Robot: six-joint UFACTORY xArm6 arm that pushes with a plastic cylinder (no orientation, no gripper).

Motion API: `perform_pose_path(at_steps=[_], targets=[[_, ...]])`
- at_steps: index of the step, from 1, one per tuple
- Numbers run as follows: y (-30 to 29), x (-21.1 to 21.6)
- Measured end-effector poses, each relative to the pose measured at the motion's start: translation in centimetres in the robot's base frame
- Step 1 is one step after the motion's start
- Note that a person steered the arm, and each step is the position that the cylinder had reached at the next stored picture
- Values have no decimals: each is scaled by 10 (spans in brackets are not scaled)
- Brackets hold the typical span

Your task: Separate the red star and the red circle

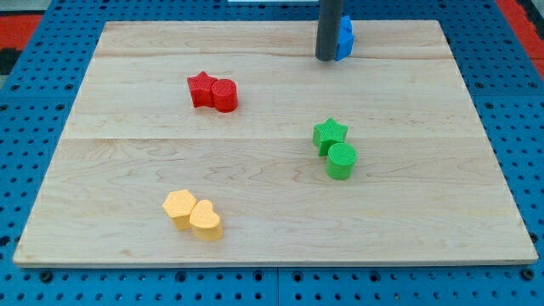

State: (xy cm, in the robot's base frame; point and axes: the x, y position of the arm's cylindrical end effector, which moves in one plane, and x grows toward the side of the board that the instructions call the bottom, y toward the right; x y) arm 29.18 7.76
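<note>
The red star (pixel 201 87) and the red circle (pixel 225 95) sit touching each other on the wooden board (pixel 127 153), at the upper left of centre, the star to the left. My tip (pixel 326 58) is near the view's top, well to the right of both red blocks. It stands right beside a blue block (pixel 344 38), which the rod partly hides, so its shape is unclear.
A green star (pixel 330 133) touches a green circle (pixel 341 161) right of centre. A yellow hexagon (pixel 179 206) touches a yellow heart (pixel 206 221) at the lower left. The board lies on a blue pegboard (pixel 25 110).
</note>
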Motion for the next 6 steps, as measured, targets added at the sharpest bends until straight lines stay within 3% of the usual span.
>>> perform_pose_path(at_steps=[1, 6], targets=[[-24, 27], [-147, 82]])
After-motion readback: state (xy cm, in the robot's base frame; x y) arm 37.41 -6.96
